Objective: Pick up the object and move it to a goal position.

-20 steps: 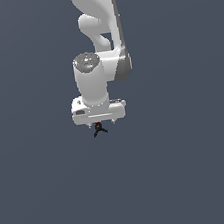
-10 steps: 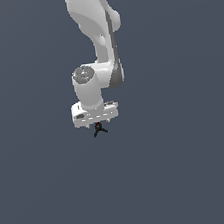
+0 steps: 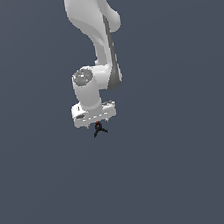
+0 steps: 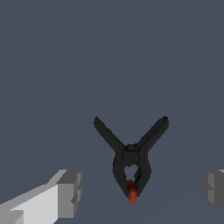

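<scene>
Overhead, a white robot arm [image 3: 96, 40] reaching down from the top edge of the exterior view, bent at a rounded joint and ending in a wide pale flange. Around it, only flat grey-blue, with no visible edge or seam to mark a desk.

Below the flange, the gripper [image 3: 99, 126], pointing straight down, its fingers too small in the exterior view to make out. In the wrist view, two pale grey fingers [image 4: 70, 188] set wide apart at opposite sides of the picture, one with its white mount showing, the other cut by the picture's border; gripper [image 4: 142, 188] therefore spread open, with nothing between the pads touching them.

Directly beneath the gripper in the exterior view, the object [image 3: 100, 129]: a small black spring clamp, just under the flange. In the wrist view, the clamp [image 4: 130, 157] lying between the two fingers but clear of both, two thin black handles splayed in a V, the rounded black jaws meeting at a red tip. Whether resting on the grey surface or above it, cannot tell.
</scene>
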{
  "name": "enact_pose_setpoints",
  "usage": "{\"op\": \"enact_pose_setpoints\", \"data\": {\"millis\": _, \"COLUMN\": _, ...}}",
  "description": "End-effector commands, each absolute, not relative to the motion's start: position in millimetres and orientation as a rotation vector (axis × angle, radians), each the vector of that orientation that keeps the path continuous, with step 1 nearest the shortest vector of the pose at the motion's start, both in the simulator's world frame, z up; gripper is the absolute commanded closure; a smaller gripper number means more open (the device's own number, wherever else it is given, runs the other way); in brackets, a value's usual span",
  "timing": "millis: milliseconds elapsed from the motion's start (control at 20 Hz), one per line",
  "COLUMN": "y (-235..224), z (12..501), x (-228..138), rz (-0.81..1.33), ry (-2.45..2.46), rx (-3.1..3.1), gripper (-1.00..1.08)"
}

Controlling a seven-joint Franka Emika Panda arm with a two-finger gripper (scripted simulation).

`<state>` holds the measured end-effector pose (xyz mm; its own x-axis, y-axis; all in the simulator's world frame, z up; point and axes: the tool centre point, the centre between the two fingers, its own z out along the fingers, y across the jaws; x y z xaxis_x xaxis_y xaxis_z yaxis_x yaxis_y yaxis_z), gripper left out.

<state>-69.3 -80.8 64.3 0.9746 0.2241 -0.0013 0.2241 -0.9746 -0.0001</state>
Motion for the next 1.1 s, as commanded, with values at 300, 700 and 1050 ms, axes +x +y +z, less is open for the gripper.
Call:
{"op": "enact_pose_setpoints", "data": {"millis": 300, "y": -80.8, "z": 49.9, "x": -69.9, "rz": -0.001, "ry": 0.356, "rx": 3.121, "gripper": -0.92}}
{"op": "enact_pose_setpoints", "data": {"millis": 700, "y": -80.7, "z": 17.5, "x": -70.7, "rz": 0.000, "ry": 0.360, "rx": 3.121, "gripper": -0.92}}
{"op": "enact_pose_setpoints", "data": {"millis": 1050, "y": -81.0, "z": 13.5, "x": -70.3, "rz": 0.000, "ry": 0.360, "rx": 3.121, "gripper": 1.08}}
